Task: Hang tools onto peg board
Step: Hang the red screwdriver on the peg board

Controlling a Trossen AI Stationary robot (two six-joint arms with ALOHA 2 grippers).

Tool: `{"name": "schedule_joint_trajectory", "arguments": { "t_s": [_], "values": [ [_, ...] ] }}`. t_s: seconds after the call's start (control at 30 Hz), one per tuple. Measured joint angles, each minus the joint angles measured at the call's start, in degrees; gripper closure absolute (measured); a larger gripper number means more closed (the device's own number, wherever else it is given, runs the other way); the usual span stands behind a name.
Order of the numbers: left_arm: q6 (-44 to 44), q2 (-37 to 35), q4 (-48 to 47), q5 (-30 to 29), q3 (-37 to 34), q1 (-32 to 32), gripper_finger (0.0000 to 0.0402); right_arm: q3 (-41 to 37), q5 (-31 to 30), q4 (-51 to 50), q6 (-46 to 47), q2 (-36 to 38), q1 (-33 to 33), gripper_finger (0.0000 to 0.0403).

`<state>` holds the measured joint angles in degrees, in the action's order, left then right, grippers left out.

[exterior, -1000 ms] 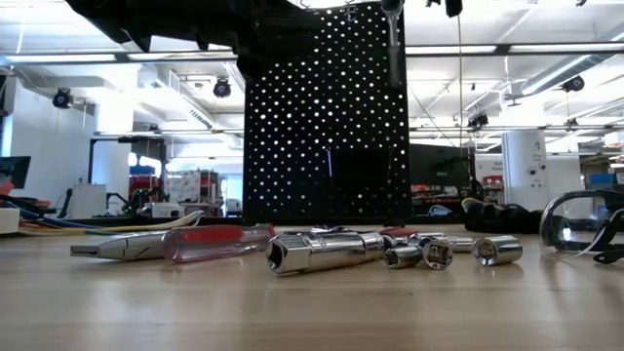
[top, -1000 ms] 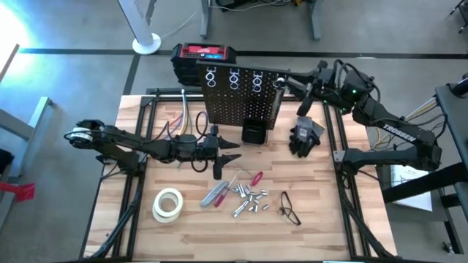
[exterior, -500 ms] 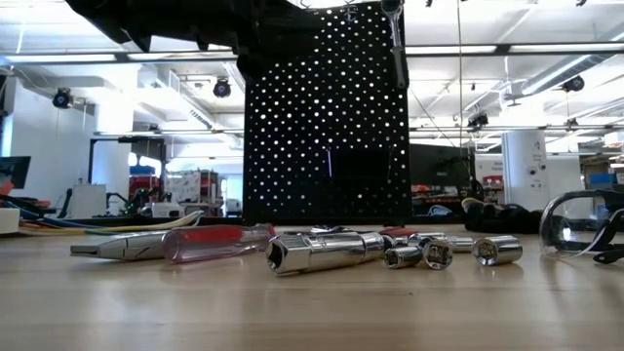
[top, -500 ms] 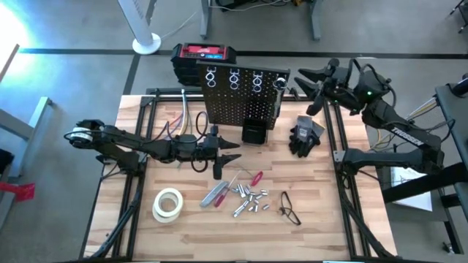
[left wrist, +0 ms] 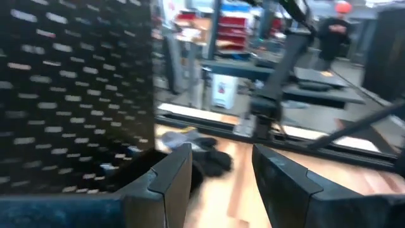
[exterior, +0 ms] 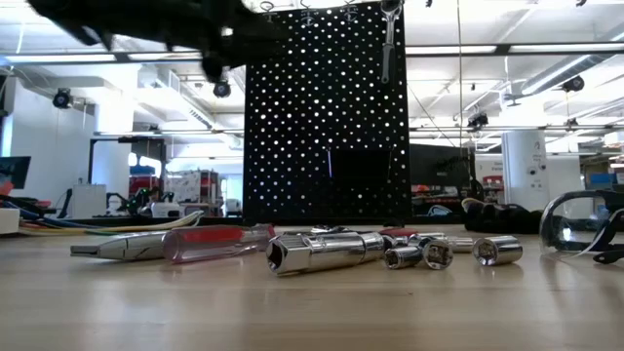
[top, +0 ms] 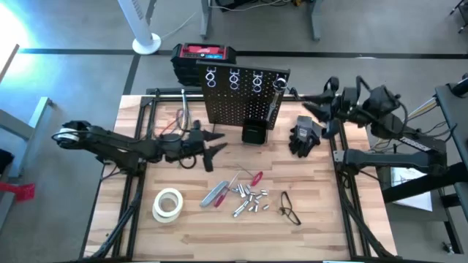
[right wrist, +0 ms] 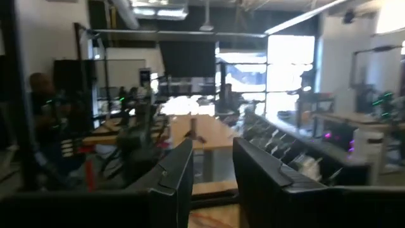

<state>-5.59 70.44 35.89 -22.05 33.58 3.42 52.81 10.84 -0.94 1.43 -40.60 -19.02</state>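
Observation:
The black peg board (top: 240, 98) stands upright at the table's far side, with silvery ring hooks (top: 234, 76) along its top and a small black bin (top: 254, 132) at its foot. A grey wrench (exterior: 387, 44) hangs by its upper end from the board's top right corner (top: 279, 82). Red-handled screwdrivers (top: 253, 177), a silvery utility knife and silvery sockets (top: 249, 199) lie on the table's middle. My left gripper (top: 218, 141) (left wrist: 221, 155) is open and empty, left of the bin. My right gripper (top: 307, 104) (right wrist: 212, 149) is open and empty, right of the board.
A whitish tape roll (top: 167, 204) lies near the front left and safety glasses (top: 289, 208) near the front right. Black gloves (top: 303, 135) lie right of the bin. A red-and-black box (top: 205, 55) stands behind the board. Cables (top: 181, 117) lie left of it.
My right gripper has drawn back from the board's top right corner toward the table's right edge, empty. The wrench stays hanging there and swings a little. My left gripper has pulled back toward the table's left and far edges, still open.

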Motion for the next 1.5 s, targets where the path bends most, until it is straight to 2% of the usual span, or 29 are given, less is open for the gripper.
{"name": "schedule_joint_trajectory", "arguments": {
  "t_s": [0.13,0.3,0.4,0.6,0.8,1.03,1.23,1.37,1.5],
  "values": [
    [1.6,-6.3,0.0,-5.7,-5.6,-0.2,0.0244,-7.3,-0.3,6.1,0.3,2.2,5.2,0.0322],
    [4.0,-11.7,-0.5,-4.2,-11.3,-3.0,0.0244,-17.6,-2.3,16.3,2.1,3.3,10.6,0.0342],
    [4.0,-13.3,-0.5,-3.9,-13.0,-6.5,0.0244,-22.3,-5.3,18.9,3.7,2.9,12.0,0.0353],
    [2.0,-13.0,-1.2,5.3,-13.4,-16.5,0.0244,-28.8,-6.5,20.2,8.0,1.2,13.5,0.0363],
    [-1.5,-12.6,-3.2,7.5,-13.4,-25.2,0.0241,-32.5,-9.2,21.9,9.2,0.2,15.8,0.0362],
    [0.8,-12.6,-5.0,9.4,-13.4,-27.2,0.0185,-36.5,-22.0,22.7,7.1,0.8,17.3,0.0359],
    [2.0,-11.7,-7.4,10.3,-13.4,-27.8,0.0116,-39.2,-39.5,22.3,7.2,0.8,17.2,0.0343],
    [2.9,-10.0,-7.3,11.1,-13.4,-29.2,0.0083,-39.5,-40.9,22.4,8.2,0.8,17.1,0.0336],
    [5.8,-8.5,-7.3,11.5,-13.4,-31.1,0.0071,-39.5,-41.0,22.4,5.5,0.7,17.1,0.0335]
  ]
}}
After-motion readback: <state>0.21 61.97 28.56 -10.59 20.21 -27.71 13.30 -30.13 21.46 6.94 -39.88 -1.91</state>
